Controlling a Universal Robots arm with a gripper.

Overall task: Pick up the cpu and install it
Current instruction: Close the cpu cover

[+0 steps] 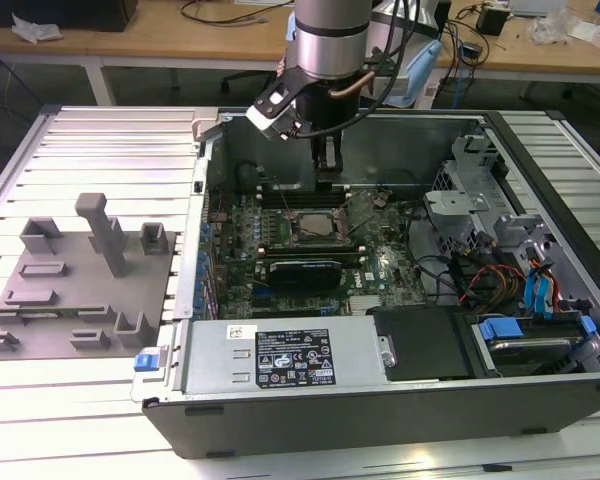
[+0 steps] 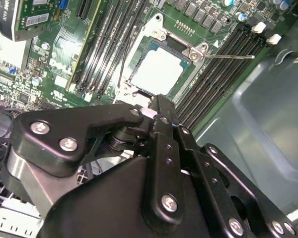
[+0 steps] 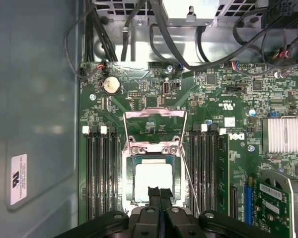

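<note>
My gripper (image 3: pixel 159 192) is closed with nothing in it. In the first wrist view its two fingers (image 3: pixel 153 197) are pressed flat together, with no gap and no chip between them. The cpu (image 3: pixel 153 179) lies straight beneath those tips, flat in the socket (image 3: pixel 131 173), silvery top up. From the exterior view I judge that I hang clear above it rather than touching, my gripper (image 1: pixel 327 172) poised over the cpu (image 1: pixel 315 228).

The chip is square, so it has no long axis to line up with. Its edges run parallel to the memory slots (image 3: pixel 100 173) on either side of it.

Beyond the chip, the load plate (image 3: pixel 154 115) stands swung open and the thin lever (image 3: pixel 188 181) is unlatched beside the socket — the cpu sits uncovered, not clamped.

Farther out there is green motherboard (image 3: pixel 223 99), then the grey wall of the case (image 3: pixel 35 99).
</note>
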